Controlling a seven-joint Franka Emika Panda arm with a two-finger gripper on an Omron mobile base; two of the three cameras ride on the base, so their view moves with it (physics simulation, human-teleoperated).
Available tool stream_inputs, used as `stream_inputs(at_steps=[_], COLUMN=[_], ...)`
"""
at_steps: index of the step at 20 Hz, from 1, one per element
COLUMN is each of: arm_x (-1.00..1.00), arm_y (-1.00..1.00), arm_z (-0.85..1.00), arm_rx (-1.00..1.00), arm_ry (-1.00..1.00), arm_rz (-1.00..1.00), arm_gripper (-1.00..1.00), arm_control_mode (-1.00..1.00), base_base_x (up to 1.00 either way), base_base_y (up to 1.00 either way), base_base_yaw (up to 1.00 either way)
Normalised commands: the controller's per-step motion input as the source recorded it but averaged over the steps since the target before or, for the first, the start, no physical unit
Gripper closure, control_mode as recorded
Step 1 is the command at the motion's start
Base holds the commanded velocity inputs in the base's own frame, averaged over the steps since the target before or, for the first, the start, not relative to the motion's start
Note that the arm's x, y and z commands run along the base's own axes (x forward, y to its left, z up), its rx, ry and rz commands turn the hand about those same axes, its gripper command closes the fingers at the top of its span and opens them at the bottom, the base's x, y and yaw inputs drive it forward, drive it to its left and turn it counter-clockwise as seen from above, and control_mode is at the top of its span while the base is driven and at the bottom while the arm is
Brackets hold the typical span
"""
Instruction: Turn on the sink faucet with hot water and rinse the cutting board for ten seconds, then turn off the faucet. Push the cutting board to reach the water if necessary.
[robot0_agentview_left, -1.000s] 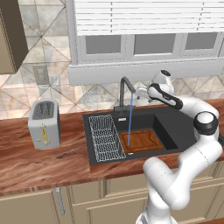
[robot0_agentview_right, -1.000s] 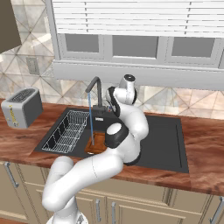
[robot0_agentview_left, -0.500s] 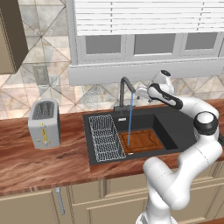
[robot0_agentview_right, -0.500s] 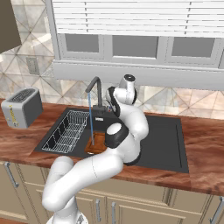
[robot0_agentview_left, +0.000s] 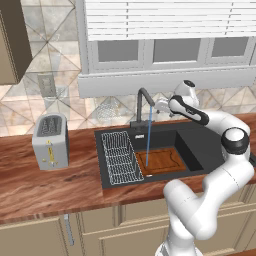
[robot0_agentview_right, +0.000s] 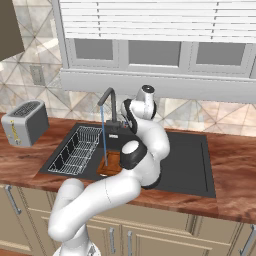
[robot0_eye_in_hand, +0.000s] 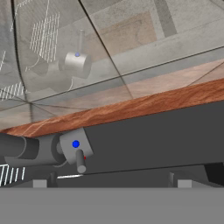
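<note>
While water (robot0_agentview_left: 148, 139) runs from the sink faucet (robot0_agentview_left: 143, 106) at the sink's (robot0_agentview_left: 200, 131) back rim onto the cutting board (robot0_agentview_left: 162, 160) on the basin floor, my gripper (robot0_agentview_left: 161, 106) hovers beside the spout, fingers spread wide, holding nothing.

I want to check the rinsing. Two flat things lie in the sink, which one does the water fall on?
The water lands on the cutting board, the reddish-brown wooden one. The silver wire rack beside it, away from the arm, stays outside the stream.
</note>
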Motion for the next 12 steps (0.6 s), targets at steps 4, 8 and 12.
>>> stream_inputs(at_steps=[4,8,12], arm_x=[0.0,0.0,0.0], arm_y=[0.0,0.0,0.0], arm_z=[0.0,0.0,0.0], arm_rx=[0.0,0.0,0.0], arm_ry=[0.0,0.0,0.0], arm_rz=[0.0,0.0,0.0], arm_gripper=[-1.0,-1.0,-1.0], arm_control_mode=[-1.0,-1.0,-1.0], base_base_x=[0.0,0.0,0.0], base_base_y=[0.0,0.0,0.0], base_base_yaw=[0.0,0.0,0.0])
